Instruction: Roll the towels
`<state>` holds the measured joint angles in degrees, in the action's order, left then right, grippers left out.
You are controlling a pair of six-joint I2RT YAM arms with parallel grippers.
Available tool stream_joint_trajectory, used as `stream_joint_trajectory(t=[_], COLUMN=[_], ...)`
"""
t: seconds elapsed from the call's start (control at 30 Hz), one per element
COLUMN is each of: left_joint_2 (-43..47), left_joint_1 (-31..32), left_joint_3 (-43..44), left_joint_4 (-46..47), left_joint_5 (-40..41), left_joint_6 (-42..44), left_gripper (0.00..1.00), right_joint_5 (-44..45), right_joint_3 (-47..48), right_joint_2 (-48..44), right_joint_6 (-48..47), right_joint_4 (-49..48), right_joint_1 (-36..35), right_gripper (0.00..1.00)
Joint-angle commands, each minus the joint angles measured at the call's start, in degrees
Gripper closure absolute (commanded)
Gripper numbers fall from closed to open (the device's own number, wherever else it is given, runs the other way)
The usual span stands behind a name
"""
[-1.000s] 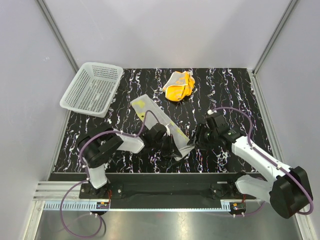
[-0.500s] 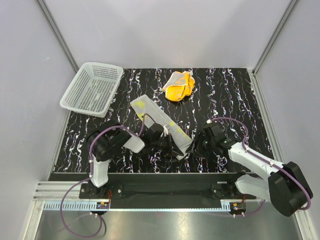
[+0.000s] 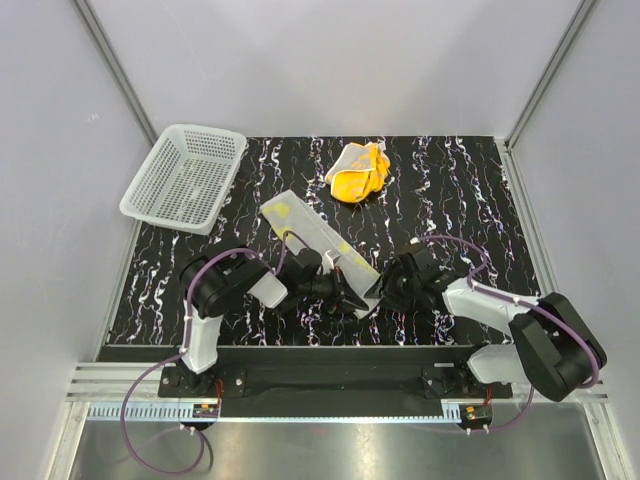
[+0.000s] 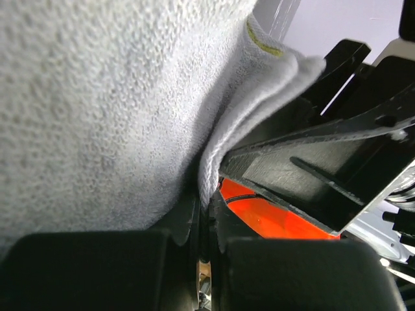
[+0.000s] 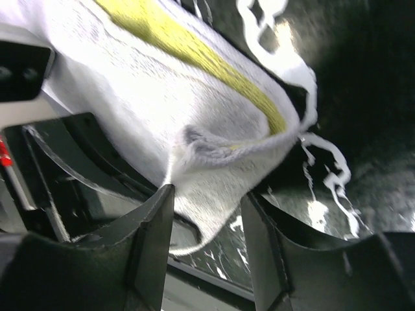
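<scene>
Marbled table point(image 3: 460, 190); pale towel point(image 3: 318, 232) diagonal, far-left to near-right — left jaws clamp it; right jaws apart.

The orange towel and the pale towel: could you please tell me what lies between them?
Nothing but bare tabletop separates orange towel from pale towel, per the top view.

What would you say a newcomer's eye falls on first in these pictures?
The pale towel stretched diagonally across the middle of the dark table, with both arms meeting at its near end. The left gripper is shut on it, while the right gripper straddles its corner, jaws apart. Next come the orange towel, crumpled at the far middle, and the white basket at the far left.
</scene>
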<state>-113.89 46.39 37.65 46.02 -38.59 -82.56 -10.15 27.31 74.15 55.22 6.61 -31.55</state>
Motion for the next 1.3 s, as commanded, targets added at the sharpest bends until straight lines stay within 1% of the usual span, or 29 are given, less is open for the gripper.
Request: stream_joint_trajectory(t=[0.0, 0.07, 0.17, 0.2, 0.23, 0.3, 0.33, 0.37, 0.43, 0.47, 0.53, 0.57, 0.6, 0.63, 0.7, 0.73, 0.8, 0.83, 0.87, 0.9, 0.93, 0.97, 1.0, 1.03, 1.1, 1.13, 1.2, 1.23, 1.27], left_joint_2=[0.24, 0.07, -0.02, -0.11, -0.11, 0.15, 0.42, 1.72, 4.01, 6.72, 9.37, 11.65, 12.63, 13.51, 15.44, 16.58, 18.16, 20.35, 21.67, 22.82, 24.92, 25.90, 26.69, 27.66, 27.84, 27.49, 26.27, 24.43, 23.37], left_joint_1=[-0.34, -0.34, -0.34, -0.34, -0.34, -0.34, -0.34, -0.34, -0.34, -0.25, -0.25, -0.25, -0.25, -0.25, -0.16, -0.25, 0.45, 2.11, 3.60, 5.27, 8.94, 10.89, 12.83, 16.24, 19.42, 22.22, 24.70, 27.32, 28.74], left_joint_3=[-0.47, -0.47, -0.73, -0.82, -0.82, -0.56, -0.30, 0.05, 1.63, 2.33, 4.97, 5.67, 7.16, 7.78, 9.71, 10.42, 12.61, 13.41, 15.07, 15.78, 16.48, 17.36, 17.46, 17.63, 17.98, 18.07, 19.12, 19.65, 20.96], left_joint_4=[2.85, 3.02, 3.98, 4.34, 4.43, 3.99, 3.12, -0.63, -7.48, -16.40, -25.06, -32.06, -35.18, -37.91, -44.77, -48.62, -52.59, -56.18, -58.22, -59.80, -62.25, -62.89, -63.07, -62.72, -62.28, -61.41, -60.70, -60.35, -60.08], left_joint_5=[-2.28, -2.63, -2.98, -2.98, -3.07, -3.16, -3.16, -2.64, -1.15, 1.56, 4.91, 8.15, 9.74, 12.72, 15.98, 18.96, 23.01, 28.86, 32.84, 37.23, 45.36, 49.01, 54.53, 57.11, 61.51, 64.57, 67.14, 69.76, 71.27], left_joint_6=[-0.14, -0.23, -0.75, -0.76, -0.76, -0.06, 0.82, 2.22, 8.27, 13.69, 18.73, 22.85, 24.71, 26.30, 30.69, 31.93, 36.32, 37.90, 41.57, 43.26, 44.76, 46.86, 47.92, 48.98, 51.18, 53.01, 54.70, 55.66, 58.11], left_gripper=[1.00, 1.00, 1.00, 1.00, 1.00, 1.00, 1.00, 0.98, 0.91, 0.81, 0.69, 0.61, 0.49, 0.42, 0.31, 0.30, 0.30, 0.30, 0.30, 0.29, 0.29, 0.29, 0.29, 0.29, 0.29, 0.29, 0.29, 0.29, 0.30], right_joint_5=[5.13, 5.84, 6.37, 6.37, 6.37, 6.29, 6.29, 6.37, 6.64, 6.90, 7.69, 7.95, 8.22, 8.31, 8.31, 8.31, 8.13, 7.96, 7.69, 7.69, 7.60, 7.52, 7.34, 7.17, 6.90, 6.64, 6.55, 6.38, 6.11], right_joint_3=[0.11, 0.37, 0.73, 0.81, 0.81, 0.99, 1.51, 1.95, 3.44, 3.97, 5.20, 5.56, 6.00, 6.70, 7.40, 8.02, 9.07, 9.34, 9.60, 10.39, 10.92, 11.44, 12.49, 13.03, 14.26, 14.44, 14.61, 14.61, 14.70], right_joint_2=[2.14, 2.14, 2.75, 2.84, 2.84, 2.67, 2.84, 2.84, 2.93, 2.67, 2.14, 1.44, 1.09, 0.82, 0.47, 0.47, 0.64, 0.65, 0.99, 1.08, 1.35, 1.96, 2.22, 2.58, 3.28, 3.54, 3.72, 3.90, 3.98], right_joint_6=[0.76, 0.85, 0.85, 0.77, 0.59, 0.50, 0.41, 0.41, 0.06, -0.03, -0.38, -0.46, -0.64, -0.64, -0.99, -1.08, -1.26, -1.34, -1.43, -1.69, -1.96, -2.22, -2.75, -3.10, -3.63, -3.80, -3.89, -3.89, -3.89], right_joint_4=[-0.99, -1.16, -1.34, -1.34, -1.25, -0.81, 0.58, 1.64, 5.23, 6.56, 10.24, 11.48, 12.28, 14.02, 15.70, 17.10, 19.21, 19.84, 20.28, 21.50, 22.21, 22.91, 23.96, 24.50, 25.55, 25.56, 25.91, 25.91, 25.91], right_joint_1=[-0.62, -0.70, -0.71, -0.71, -0.71, -0.79, -0.79, -0.79, -0.97, -0.97, -1.06, -1.06, -1.06, -1.14, -1.06, -1.06, -1.06, -1.06, -1.06, -1.06, -1.06, -0.97, -1.06, -1.06, -1.06, -1.06, -1.06, -1.06, -1.06], right_gripper=[0.48, 0.49, 0.55, 0.58, 0.67, 0.75, 0.78, 0.83, 0.86, 0.88, 0.90, 0.90, 0.91, 0.91, 0.91, 0.91, 0.91, 0.91, 0.91, 0.91, 0.91, 0.91, 0.91, 0.91, 0.91, 0.91, 0.91, 0.91, 0.91])
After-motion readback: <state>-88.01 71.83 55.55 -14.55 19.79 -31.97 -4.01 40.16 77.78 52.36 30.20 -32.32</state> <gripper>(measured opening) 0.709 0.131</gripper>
